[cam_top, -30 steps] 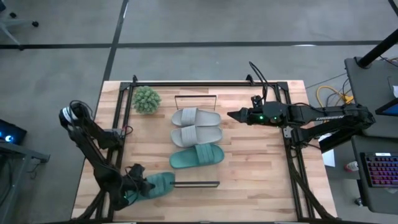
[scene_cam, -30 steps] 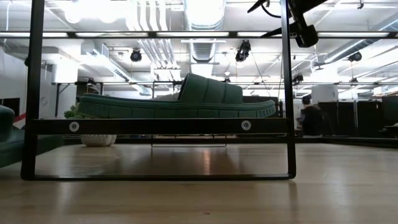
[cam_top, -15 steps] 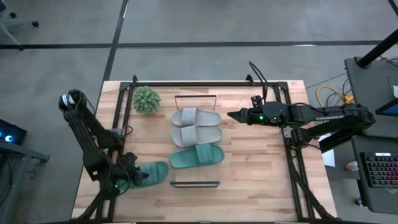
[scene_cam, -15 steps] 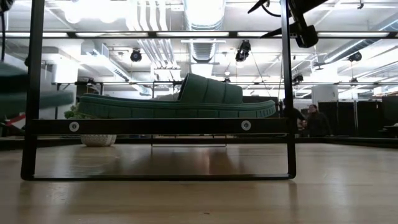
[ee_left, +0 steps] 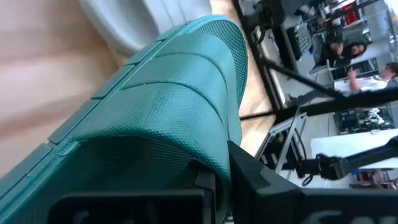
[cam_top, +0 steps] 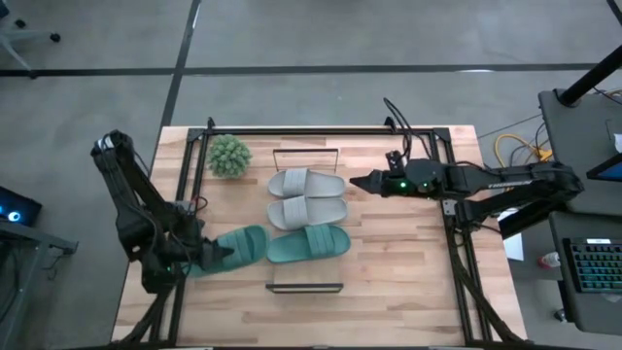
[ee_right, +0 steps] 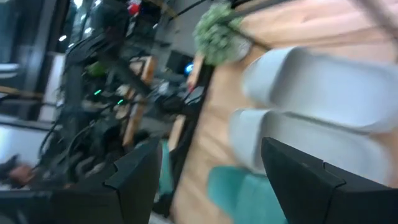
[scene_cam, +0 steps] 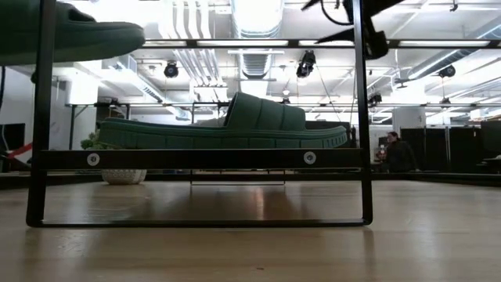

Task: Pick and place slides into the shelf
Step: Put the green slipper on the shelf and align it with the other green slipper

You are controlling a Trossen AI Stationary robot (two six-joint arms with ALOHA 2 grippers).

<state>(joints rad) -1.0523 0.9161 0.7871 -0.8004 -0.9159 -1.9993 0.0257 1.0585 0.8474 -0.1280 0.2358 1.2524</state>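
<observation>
Bare desk (cam_top: 398, 262) lies open right of the shelf (cam_top: 304, 288) and along the front edge. Three slides (cam_top: 307, 211) fill the shelf's middle; a potted plant (cam_top: 229, 155) blocks the back left corner. The left tool (cam_top: 197, 255) carries a teal slide (cam_top: 233, 247) just beside them. The right tool (cam_top: 358, 181) hangs spread near the grey pair.

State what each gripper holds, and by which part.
The left gripper holds a soft teal-green slip-on sandal by the edge of its strap, raised off the table. The right gripper holds nothing.

Wooden table (cam_top: 408, 262), on which a shelf (cam_top: 306, 288) bearing three slides and a potted plant (cam_top: 229, 156) are set.
</observation>
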